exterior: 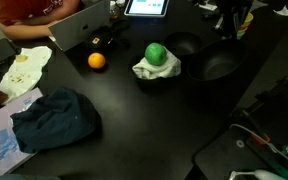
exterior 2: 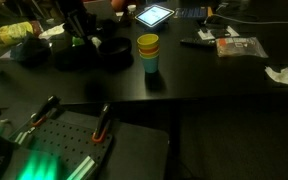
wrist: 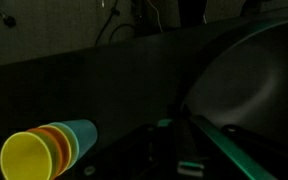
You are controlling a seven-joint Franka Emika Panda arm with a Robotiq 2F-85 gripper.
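- Crumpled nearest the lens in an exterior view: dark blue cloth (exterior: 54, 118), on the black table (exterior: 134, 120), with a pale sheet of paper (exterior: 2, 135) just beside it at the edge.
- Further back on the same surface: orange (exterior: 96, 61), lying alone.
- Near the orange, toward the arm: green ball (exterior: 156, 52), resting on a white rag (exterior: 156, 69).
- Right beside the rag: black bowl (exterior: 182, 45), close enough that a gap is hard to make out.
- Next to the bowl: black pan (exterior: 216, 67), wider and shallower, the two side by side.
- Over bowl and pan: gripper (exterior 2: 80, 34), at the end of the dark arm, jaws closed on the rim of the pan, holding it up.
- Just beside the dark vessels in an exterior view: stack of cups (exterior 2: 148, 52), upright, yellow nested in orange nested in blue.
- Low on one side of the wrist view: same stack, mouth toward the lens.
- Filling the opposite side of the wrist view: one dark round vessel, the held pan.
- Along the far table edge: lit tablet (exterior 2: 154, 15) and a person in a red top (exterior: 29, 12).
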